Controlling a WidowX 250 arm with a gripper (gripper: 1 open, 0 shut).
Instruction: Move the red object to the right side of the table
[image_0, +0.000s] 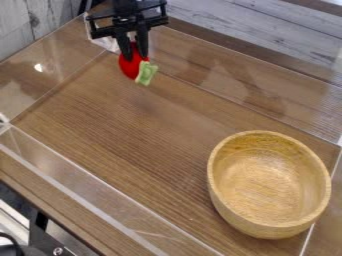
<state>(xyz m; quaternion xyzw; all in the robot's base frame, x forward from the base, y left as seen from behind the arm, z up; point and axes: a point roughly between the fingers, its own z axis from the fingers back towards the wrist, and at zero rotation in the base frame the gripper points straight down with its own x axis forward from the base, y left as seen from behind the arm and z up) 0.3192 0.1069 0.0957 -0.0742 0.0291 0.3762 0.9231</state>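
Hanging from the tool (130, 52) near the far left of the bench (120, 140), the red object (131, 66) looks like a small, light toy strawberry with a green leafy tip poking out toward the lower right. Its rounded body is probably smooth plastic or rubber, so I would expect it to be a little slippery and likely to swivel between the fingers, though not fragile. The tool points straight down, closed tight on the upper part of the red body. That is a sensible place to grip; the leafy tip seems too thin and floppy to trust. The toy appears to sit just above the wood-grain surface rather than on it, though the gap is hard to judge. A round wooden bowl (269, 183) stands well apart, at the near right, inside the clear acrylic walls (80, 185).
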